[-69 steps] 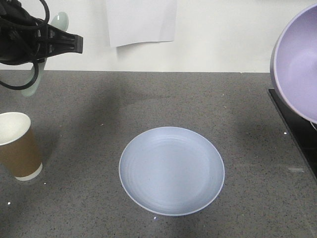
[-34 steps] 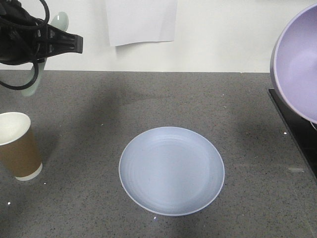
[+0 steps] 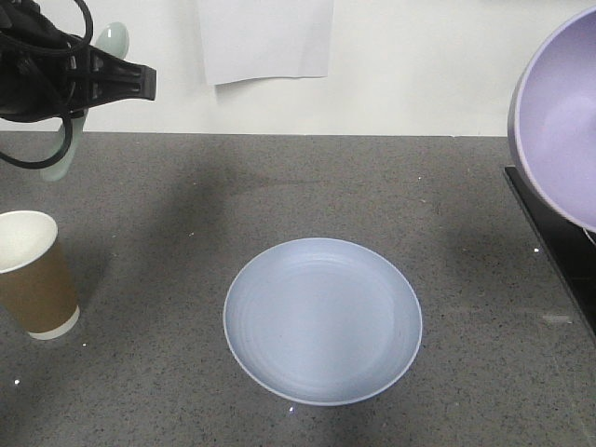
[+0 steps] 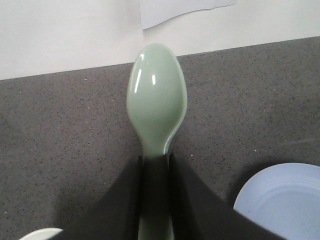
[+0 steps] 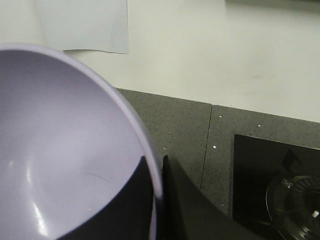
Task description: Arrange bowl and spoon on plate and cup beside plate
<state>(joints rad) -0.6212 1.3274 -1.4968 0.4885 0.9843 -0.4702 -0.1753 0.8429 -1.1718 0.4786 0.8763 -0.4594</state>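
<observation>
- Up at the left, the left gripper point(image 3: 130, 82) hangs above the grey speckled worktop point(image 3: 279, 186), its two dark fingers closed narrowly on the handle of the spoon point(image 3: 61, 154).
- In the left wrist view the left gripper point(image 4: 154, 170) pinches the handle from both sides, and the spoon point(image 4: 156, 100) sticks out past the fingertips with its oval scoop facing the camera.
- The spoon is clear of the worktop, touching nothing but the fingers.
- The cup point(image 3: 33, 275) stands upright on the worktop below the left gripper, mouth up; only a sliver of its white rim point(image 4: 42, 234) shows in the left wrist view.
- The plate point(image 3: 322, 321) lies flat on the worktop, lower than both grippers and between them, well apart from the cup; its edge point(image 4: 282, 200) appears ahead and to the right of the left gripper.
- At the right, the right gripper point(image 5: 156, 172) is clamped on the rim of the bowl point(image 5: 60, 150), one finger inside the rim and one outside.
- The bowl point(image 3: 563, 121) is held off the worktop, tipped steeply so that its hollow faces the front camera, and the frame edge cuts it off.
- A black hob point(image 5: 280, 190) sits in the worktop below and to the right of the right gripper.
- A white paper sheet point(image 3: 265, 37) hangs on the wall behind.
</observation>
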